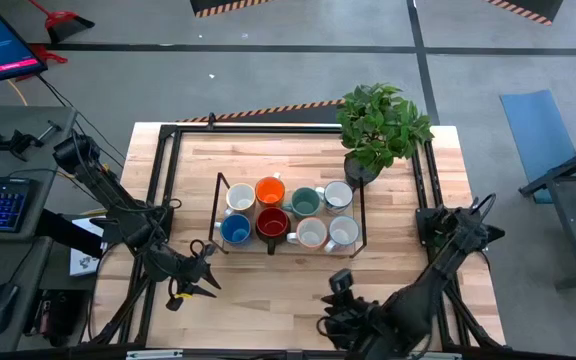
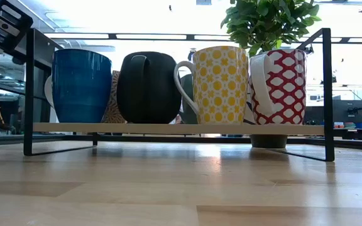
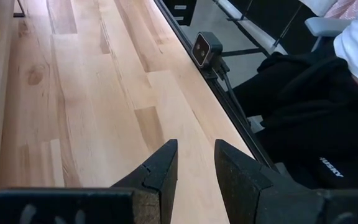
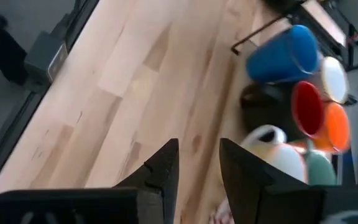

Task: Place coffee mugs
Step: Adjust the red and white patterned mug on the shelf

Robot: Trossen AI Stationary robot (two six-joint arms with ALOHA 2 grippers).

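**Eight mugs on the rack, both grippers empty at the near edge**

The left gripper (image 1: 203, 283) hung low over bare wood at the near left of the table (image 1: 268, 290), its fingers (image 3: 157, 171) spread a little with nothing between them. Beyond the table edge its wrist camera caught a small camera (image 3: 205, 48) on a mount and a person's dark clothing (image 3: 303, 118), cut off by the frame.

The coffee mugs (image 1: 288, 212) stood in two rows of four on a black wire rack (image 1: 218, 200) at mid-table. From above, the far row ran white, orange, teal, white; the near row blue, red, then two whites. In the low view only the near row showed clearly: a blue mug (image 2: 80, 85), a dark one (image 2: 148, 88), a yellow-patterned one (image 2: 220, 85) and a red-patterned one (image 2: 280, 85), the far row mostly hidden behind them.

A potted plant (image 1: 378, 125) sat just beyond the rack's far right corner.

The right gripper (image 1: 340, 290) hovered near the table's near edge, right of centre, fingers (image 4: 163, 171) apparently parted and empty, though that view was blurred.
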